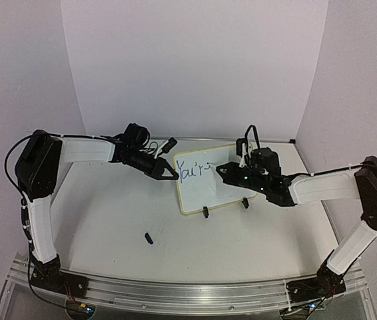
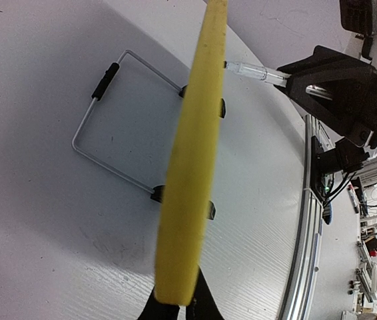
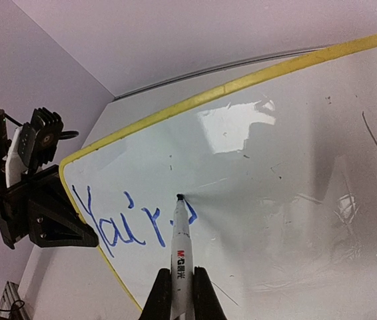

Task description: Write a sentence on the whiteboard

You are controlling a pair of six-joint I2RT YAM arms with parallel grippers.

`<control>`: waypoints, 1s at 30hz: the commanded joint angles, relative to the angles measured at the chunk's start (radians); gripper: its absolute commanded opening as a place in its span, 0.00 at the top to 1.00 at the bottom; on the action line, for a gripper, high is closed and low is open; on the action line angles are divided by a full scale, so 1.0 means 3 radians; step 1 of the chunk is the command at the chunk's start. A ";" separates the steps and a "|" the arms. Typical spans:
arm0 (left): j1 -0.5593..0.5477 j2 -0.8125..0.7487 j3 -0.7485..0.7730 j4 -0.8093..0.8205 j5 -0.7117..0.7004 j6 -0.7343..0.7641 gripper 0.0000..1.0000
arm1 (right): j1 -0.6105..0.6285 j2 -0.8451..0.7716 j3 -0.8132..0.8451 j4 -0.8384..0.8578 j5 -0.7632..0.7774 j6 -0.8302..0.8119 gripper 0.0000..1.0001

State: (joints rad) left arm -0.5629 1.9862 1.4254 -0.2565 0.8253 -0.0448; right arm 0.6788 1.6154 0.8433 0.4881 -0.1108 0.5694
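The whiteboard [image 1: 216, 191] stands tilted on its black clip feet [image 1: 205, 213] at the table's middle. Blue lettering "You'r" [image 1: 195, 171] with one further stroke runs along its top left; it also shows in the right wrist view [image 3: 125, 223]. My right gripper [image 1: 225, 170] is shut on a white marker [image 3: 180, 253], whose tip touches the board [image 3: 275, 200] at the top of the last stroke. My left gripper [image 1: 172, 175] is shut on the board's left yellow rim [image 2: 192, 153], seen edge-on in the left wrist view.
A small dark marker cap [image 1: 148, 237] lies on the table in front of the board, to the left. The board's wire stand [image 2: 118, 127] rests on the table behind it. An aluminium rail [image 1: 195, 293] runs along the near edge.
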 commanded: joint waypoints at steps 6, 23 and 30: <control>-0.0072 0.0086 0.0086 -0.0137 -0.0036 0.0083 1.00 | -0.0012 0.0125 0.0068 0.0089 -0.0167 0.0018 1.00; -0.0072 0.0094 0.0086 -0.0137 -0.0041 0.0083 1.00 | -0.0010 0.0063 -0.0196 0.0139 -0.0181 0.0121 1.00; -0.0073 0.0091 0.0089 -0.0137 -0.0036 0.0083 1.00 | -0.0010 0.0041 -0.0230 0.0137 -0.0179 0.0129 1.00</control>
State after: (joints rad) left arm -0.5629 1.9865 1.4269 -0.2615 0.8230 -0.0502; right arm 0.6792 1.6371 0.7959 0.5381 -0.1814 0.5995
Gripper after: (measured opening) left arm 0.035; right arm 0.068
